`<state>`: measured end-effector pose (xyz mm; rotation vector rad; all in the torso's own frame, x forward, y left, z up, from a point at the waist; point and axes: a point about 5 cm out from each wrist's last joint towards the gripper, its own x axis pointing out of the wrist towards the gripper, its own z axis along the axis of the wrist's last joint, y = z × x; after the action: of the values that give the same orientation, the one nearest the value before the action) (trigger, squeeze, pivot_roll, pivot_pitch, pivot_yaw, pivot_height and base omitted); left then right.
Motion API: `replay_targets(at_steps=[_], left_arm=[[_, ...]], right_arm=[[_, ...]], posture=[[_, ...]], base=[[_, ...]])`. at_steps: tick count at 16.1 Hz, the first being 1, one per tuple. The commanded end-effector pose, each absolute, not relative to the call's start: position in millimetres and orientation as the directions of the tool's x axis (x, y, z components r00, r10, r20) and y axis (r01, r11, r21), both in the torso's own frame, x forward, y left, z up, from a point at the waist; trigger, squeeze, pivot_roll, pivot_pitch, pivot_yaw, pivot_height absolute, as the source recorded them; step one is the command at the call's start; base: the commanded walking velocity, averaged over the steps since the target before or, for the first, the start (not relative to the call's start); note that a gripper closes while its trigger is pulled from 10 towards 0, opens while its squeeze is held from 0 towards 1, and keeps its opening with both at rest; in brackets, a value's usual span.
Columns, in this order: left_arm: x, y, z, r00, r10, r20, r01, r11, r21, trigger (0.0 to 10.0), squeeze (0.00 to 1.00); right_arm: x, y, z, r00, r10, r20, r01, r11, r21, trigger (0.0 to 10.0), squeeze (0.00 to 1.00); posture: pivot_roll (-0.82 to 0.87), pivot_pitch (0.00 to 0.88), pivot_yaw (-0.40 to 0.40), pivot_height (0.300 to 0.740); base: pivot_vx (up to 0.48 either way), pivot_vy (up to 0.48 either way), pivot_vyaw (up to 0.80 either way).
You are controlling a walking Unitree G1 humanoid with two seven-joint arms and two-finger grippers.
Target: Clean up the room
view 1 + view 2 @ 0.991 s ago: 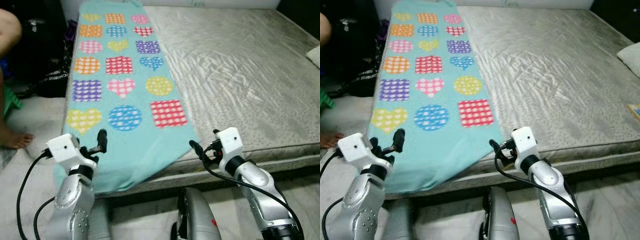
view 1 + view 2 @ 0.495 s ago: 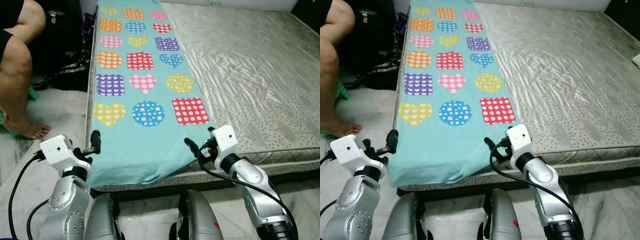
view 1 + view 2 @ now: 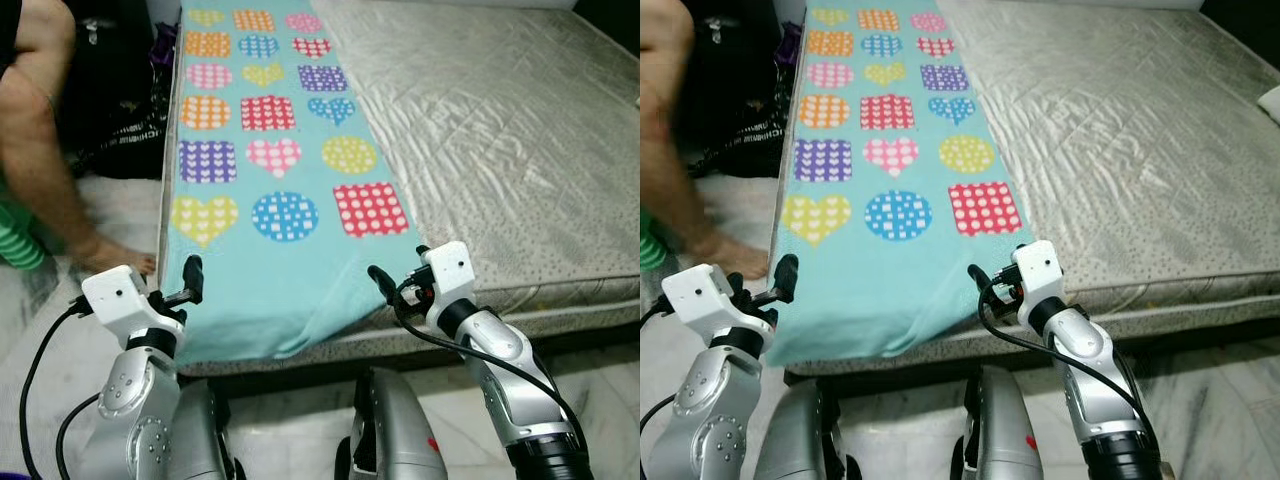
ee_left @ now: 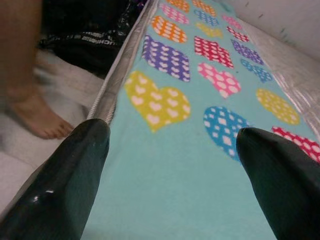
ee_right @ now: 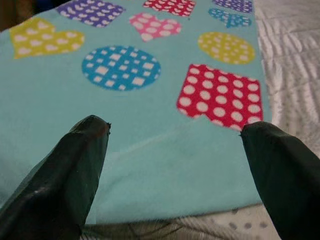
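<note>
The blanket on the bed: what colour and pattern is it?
Turquoise blanket with multicoloured dotted hearts, circles and squares; clearest in the left eye view.

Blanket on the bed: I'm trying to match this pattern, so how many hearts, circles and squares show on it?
Hearts: 6
Circles: 6
Squares: 6
Total: 18 shapes on the blanket

1. Left gripper (image 4: pixel 170 165): both black fingers (image 4: pixel 65 175) in view, spread wide apart, nothing between them.
2. Turquoise blanket (image 4: pixel 175 185): lies flat beyond the fingers, printed with dotted hearts, squares and circles in yellow, purple, pink, blue, red and orange.
3. Mattress edge (image 4: pixel 107 95): grey, runs alongside the blanket.
4. Person's bare foot (image 4: pixel 37 117): on the pale floor (image 4: pixel 12 170) beside the bed, blurred.
5. Dark bag (image 4: pixel 85 35): on the floor behind the foot.
</note>
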<state>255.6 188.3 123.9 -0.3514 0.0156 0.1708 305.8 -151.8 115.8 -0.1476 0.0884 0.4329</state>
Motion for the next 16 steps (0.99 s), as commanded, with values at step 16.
replay_targets(at_steps=[16], left_arm=[[206.7,130.3,148.1,0.986,-0.148,-0.072,0.111,0.922,-0.372,10.0,0.00]], right_arm=[[378.1,-112.7,124.7,0.941,0.188,-0.283,-0.221,0.971,-0.089,10.0,0.00]], posture=[[0.06,0.338,-0.105,0.509]], base=[[0.000,0.000,0.00]])
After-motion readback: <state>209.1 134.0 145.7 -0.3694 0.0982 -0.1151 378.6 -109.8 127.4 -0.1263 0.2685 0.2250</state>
